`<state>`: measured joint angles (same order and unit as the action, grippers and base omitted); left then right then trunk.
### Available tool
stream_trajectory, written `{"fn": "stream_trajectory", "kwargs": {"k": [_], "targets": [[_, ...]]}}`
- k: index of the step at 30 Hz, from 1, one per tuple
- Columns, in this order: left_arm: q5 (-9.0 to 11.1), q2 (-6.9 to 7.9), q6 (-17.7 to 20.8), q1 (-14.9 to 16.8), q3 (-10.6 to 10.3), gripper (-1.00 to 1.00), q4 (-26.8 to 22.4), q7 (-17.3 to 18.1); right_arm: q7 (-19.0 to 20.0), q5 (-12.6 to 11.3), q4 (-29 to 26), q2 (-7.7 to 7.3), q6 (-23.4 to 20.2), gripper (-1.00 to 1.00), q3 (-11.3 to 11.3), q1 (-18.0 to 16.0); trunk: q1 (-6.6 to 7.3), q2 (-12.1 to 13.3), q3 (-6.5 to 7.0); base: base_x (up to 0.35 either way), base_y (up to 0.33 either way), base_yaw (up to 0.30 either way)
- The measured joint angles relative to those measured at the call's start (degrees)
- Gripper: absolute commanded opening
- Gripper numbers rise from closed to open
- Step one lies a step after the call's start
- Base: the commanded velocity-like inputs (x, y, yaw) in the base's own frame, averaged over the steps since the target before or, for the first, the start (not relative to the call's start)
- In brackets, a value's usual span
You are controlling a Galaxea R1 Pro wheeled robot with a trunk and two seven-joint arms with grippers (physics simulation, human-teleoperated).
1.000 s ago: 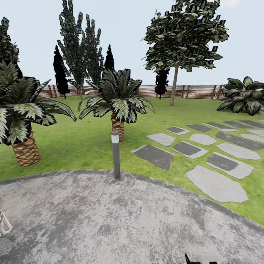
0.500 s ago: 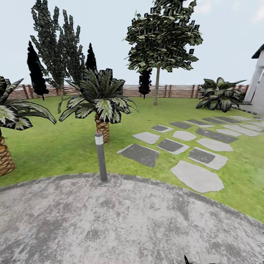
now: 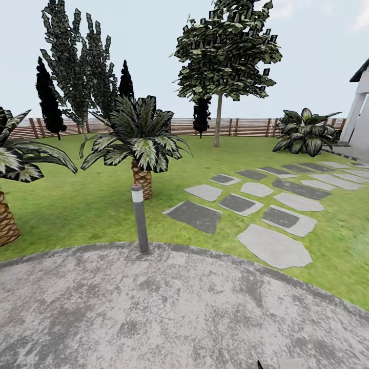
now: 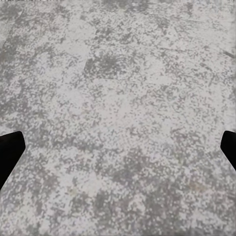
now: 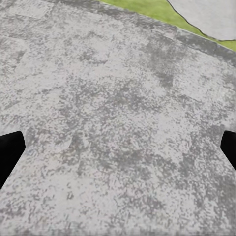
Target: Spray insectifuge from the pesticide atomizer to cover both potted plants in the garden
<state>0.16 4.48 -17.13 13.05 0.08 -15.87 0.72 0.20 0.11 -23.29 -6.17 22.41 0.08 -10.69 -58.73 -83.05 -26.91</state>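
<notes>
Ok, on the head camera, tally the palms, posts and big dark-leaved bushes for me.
Palms with brown scaly trunks: 2
Short grey post with a white band: 1
Dark broad-leaved bush: 1
Total: 4

The garden (image 3: pixel 77 205) shows green lawn curving around a mottled grey paved patio (image 3: pixel 169 312).

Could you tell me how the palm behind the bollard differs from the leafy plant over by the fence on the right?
The palm rises on a brown scaly trunk, while the leafy plant spreads low with no trunk showing. The palm stands mid-lawn, close behind the bollard; the leafy plant sits far back near the fence. The palm's fronds droop outward; the leafy plant's broad leaves spread outward, many hanging down. Both have dark green, pale-marked leaves.
</notes>
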Motion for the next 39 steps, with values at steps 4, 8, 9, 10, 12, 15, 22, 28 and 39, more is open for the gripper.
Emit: {"fn": "stream_trajectory", "kwargs": {"k": [4, 8, 9, 10, 12, 15, 22, 28, 39], "targets": [[0.0, 0.00, 0.0, 0.0, 0.0, 1.00, 0.0, 0.0, 0.1, 0.1, 0.6, -0.06, 0.0, 1.00, 0.0, 0.0, 0.00, 0.0, 0.00, 0.000, 0.000, 0.000], [0.0, -0.01, 0.0, 0.0, 0.0, 1.00, 0.0, 0.0, -0.1, -0.2, 0.0, 0.15, -0.1, 1.00, -0.2, 0.0, 0.00, 0.0, 0.00, 0.000, 0.000, -0.110], [0.0, -0.01, 0.0, 0.0, 0.0, 1.00, 0.0, 0.0, -0.1, -0.2, 0.0, 0.17, -0.1, 1.00, -0.2, 0.0, 0.00, 0.0, 0.00, 0.000, 0.000, -0.244], [0.0, -0.01, 0.0, 0.0, 0.0, 1.00, 0.0, 0.0, -0.1, -0.2, 0.0, 0.17, -0.1, 1.00, -0.2, 0.0, 0.00, 0.0, 0.00, 0.000, 0.000, -0.260], [0.0, -0.01, 0.0, 0.0, 0.0, 1.00, 0.0, 0.0, -0.1, -0.3, 0.2, 0.18, -0.1, 1.00, -0.2, 0.0, 0.00, 0.0, 0.00, 0.000, 0.000, -0.264], [0.0, 0.04, 0.0, 0.1, 0.0, 1.00, 0.0, 0.0, -0.1, -0.3, 0.4, 0.19, -0.1, 1.00, -0.2, 0.0, 0.00, 0.0, 0.00, 0.000, 0.000, -0.267], [0.0, -0.02, -0.1, 0.1, 0.0, 1.00, 0.0, 0.0, -0.1, -0.3, 0.4, 0.19, -0.1, 1.00, -0.2, 0.0, 0.00, 0.0, -0.01, -0.001, -0.012, -0.267], [0.0, -0.01, 0.0, 0.1, 0.0, 1.00, 0.0, 0.0, -0.1, -0.3, 0.4, 0.22, -0.1, 1.00, -0.2, 0.0, -0.01, 0.0, -0.15, -0.070, -0.184, -0.270], [0.1, -0.05, 0.0, 0.1, 0.0, 1.00, 0.0, 0.0, -0.2, -0.3, 0.4, 0.24, -0.1, 1.00, -0.2, 0.0, 0.00, 0.0, -0.56, -0.042, -0.104, -0.247]]}}
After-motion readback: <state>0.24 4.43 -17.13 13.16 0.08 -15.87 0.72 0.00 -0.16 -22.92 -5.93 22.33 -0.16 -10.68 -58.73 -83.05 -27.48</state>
